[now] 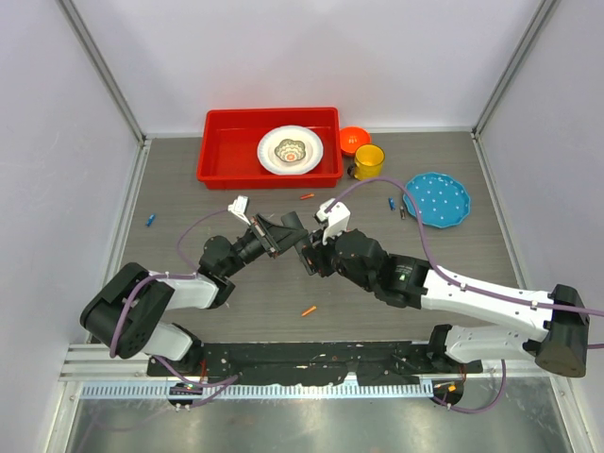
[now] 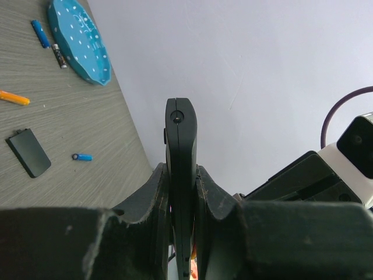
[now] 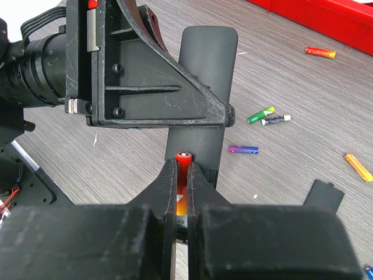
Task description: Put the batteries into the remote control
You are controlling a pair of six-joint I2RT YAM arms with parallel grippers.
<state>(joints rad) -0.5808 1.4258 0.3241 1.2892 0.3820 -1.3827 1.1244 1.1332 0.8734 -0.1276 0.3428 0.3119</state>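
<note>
My left gripper (image 2: 181,175) is shut on the black remote control (image 2: 180,137), gripping it by its broad faces and holding it above the table. In the right wrist view the remote (image 3: 204,70) lies lengthwise ahead, under the left gripper's frame. My right gripper (image 3: 183,168) is shut on a red-orange battery (image 3: 183,158), with its tip right at the near end of the remote. In the top view the two grippers, left (image 1: 286,230) and right (image 1: 310,255), meet at mid-table. The flat black cover (image 3: 324,195) lies on the table.
Loose batteries lie around: purple (image 3: 243,150), green (image 3: 260,115), orange (image 3: 357,167), red-orange (image 3: 320,52), blue (image 2: 82,157). At the back stand a red tray (image 1: 219,151) with a white plate, an orange bowl (image 1: 354,140), a yellow cup (image 1: 368,161) and a blue plate (image 1: 437,199).
</note>
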